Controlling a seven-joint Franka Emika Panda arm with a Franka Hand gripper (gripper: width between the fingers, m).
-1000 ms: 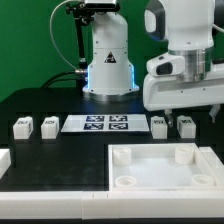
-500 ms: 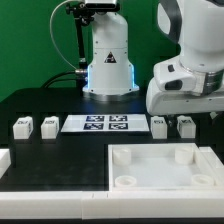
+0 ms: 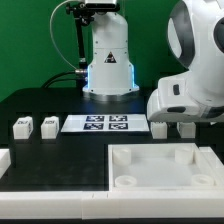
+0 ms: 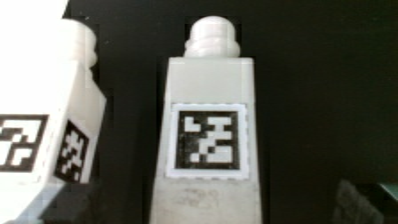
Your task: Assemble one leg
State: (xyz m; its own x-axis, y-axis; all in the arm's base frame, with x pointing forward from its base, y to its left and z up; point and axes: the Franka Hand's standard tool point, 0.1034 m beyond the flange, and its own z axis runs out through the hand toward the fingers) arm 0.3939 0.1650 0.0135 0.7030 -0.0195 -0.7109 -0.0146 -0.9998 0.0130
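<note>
In the exterior view, the white robot arm (image 3: 190,75) fills the upper right of the frame. Its bulky wrist hangs low over the black surface (image 3: 60,100). Just under it, at the right middle of the frame, stand two small white rectangular plastic blocks: one leg (image 3: 159,128) and a neighbouring leg (image 3: 185,128), close together and partly covered by the arm. Two spare legs (image 3: 21,126) (image 3: 49,125) stand at the left middle. The thin flat white marker board (image 3: 107,124) lies between the two pairs. A large white square tray-like piece (image 3: 150,150) with round corner sockets takes up the lower right. The end effector's fingers are hidden behind the wrist here.

In the wrist view, a leg (image 4: 214,130) sits in the middle of the frame. Its black-and-white square tag faces the camera and a rounded peg shows at one end. A second leg (image 4: 45,130) lies just beside it, apart from it. The end effector is released.

The step in hand looks like the approach to pick up one leg of the right-hand pair; which of the two I cannot tell. The next move calls for straddling only the centred leg, clear of its close neighbour, before closing on it.
</note>
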